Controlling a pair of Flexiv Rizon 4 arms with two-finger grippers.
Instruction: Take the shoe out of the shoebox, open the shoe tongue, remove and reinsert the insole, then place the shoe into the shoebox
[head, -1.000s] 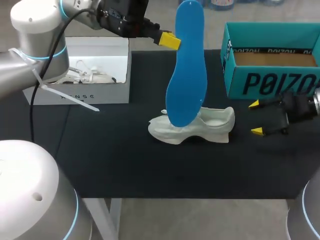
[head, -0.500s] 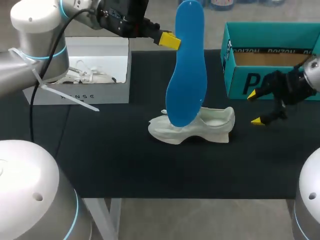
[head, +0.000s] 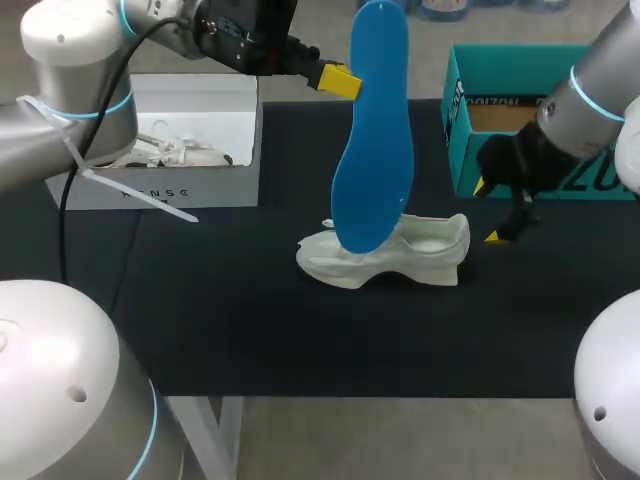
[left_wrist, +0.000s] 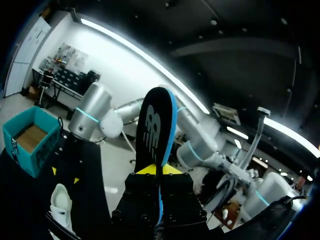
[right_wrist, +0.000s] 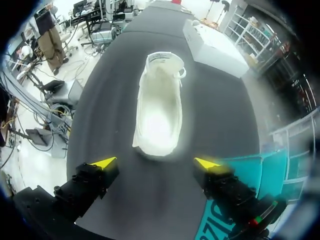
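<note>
The teal shoebox (head: 505, 165) sits open at the back right of the black table (head: 250, 310), and all I can see inside is a brown cardboard bottom, no shoe in it. The white box (head: 190, 150) at the back left has some white stringy stuff lying in it, can't really tell what. The white shoe (head: 425, 245) is out on the table, roughly in the middle, lying with its opening up.

The left gripper (left_wrist: 159, 169) is up high behind the shoe and pinching the blue insole (head: 375, 130) at one long edge, a finger on each face, so the insole hangs upright above the shoe. Can't tell if its lower end touches the shoe.

The right gripper (right_wrist: 156, 163) has its fingers spread wide with nothing between them. It hovers in front of the teal shoebox, near the shoe's heel end, and the shoe lies just ahead of the tips
</note>
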